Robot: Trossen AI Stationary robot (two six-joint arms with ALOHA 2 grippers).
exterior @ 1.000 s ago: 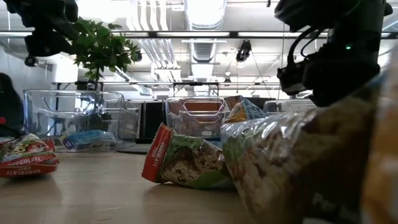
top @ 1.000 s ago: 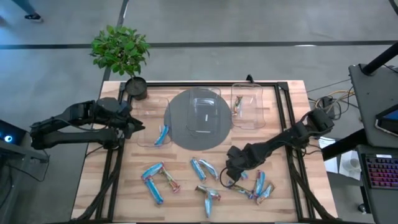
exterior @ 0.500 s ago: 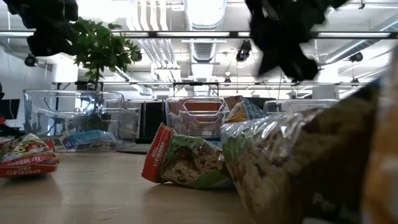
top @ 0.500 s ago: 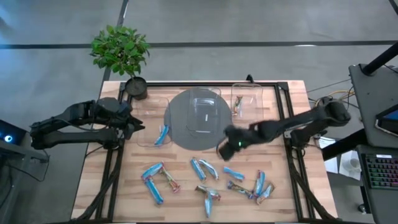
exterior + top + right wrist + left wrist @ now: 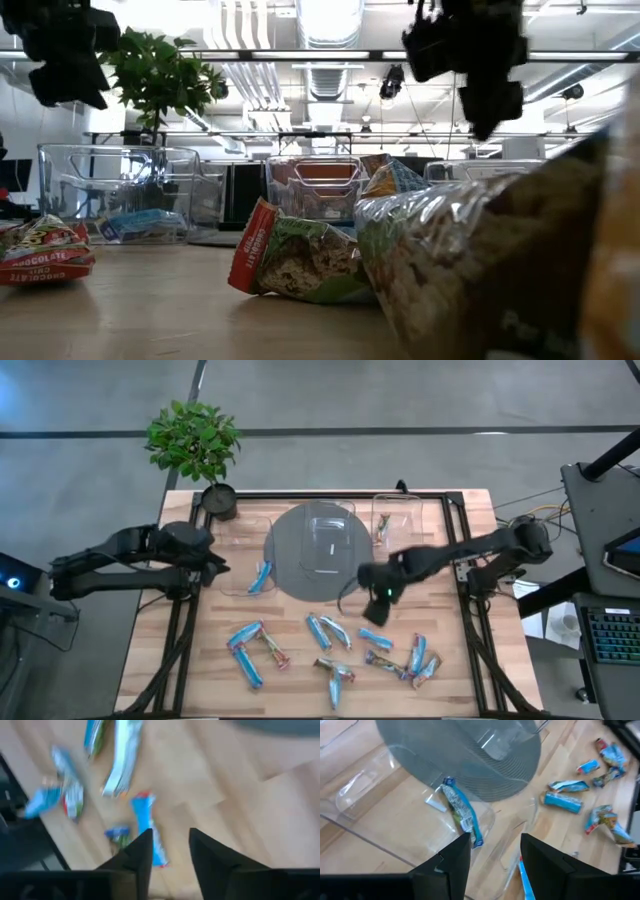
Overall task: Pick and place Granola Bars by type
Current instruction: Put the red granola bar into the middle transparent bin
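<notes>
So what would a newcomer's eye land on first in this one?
Probably the scatter of granola bars across the table's near half, mostly blue wrappers. Next, the right gripper above the wood by the grey disc, empty. The left gripper hangs open over the left clear container, which holds one blue bar.

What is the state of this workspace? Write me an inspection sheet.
Surface: wooden table, grey round mat.
Job's things: granola bars loose along the near half; one in the left clear container, one in the right clear container.
Clutter: potted plant at the far left corner.
Grippers: left gripper open above the left container, empty; right gripper empty above loose bars.
Cables: on the floor, right.
Surroundings: keyboard, right.
</notes>
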